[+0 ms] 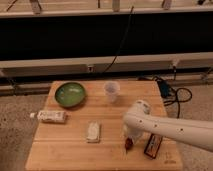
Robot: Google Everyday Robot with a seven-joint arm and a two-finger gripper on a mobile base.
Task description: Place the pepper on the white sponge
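Observation:
The dark red pepper [129,144] lies on the wooden table [70,150], right of centre near the front; only its lower end shows below my gripper. My gripper [131,135] is at the end of the white arm [170,127] that reaches in from the right, and it sits directly over the pepper. The white sponge [93,132] lies flat on the table to the left of the gripper, about a hand's width away, with nothing on it.
A black-and-orange packet [153,144] lies just right of the pepper. A green bowl [70,94] sits at the back left, a clear plastic cup [111,91] at the back centre, and a white tube-like package [51,116] at the left edge. Cables lie on the floor to the right.

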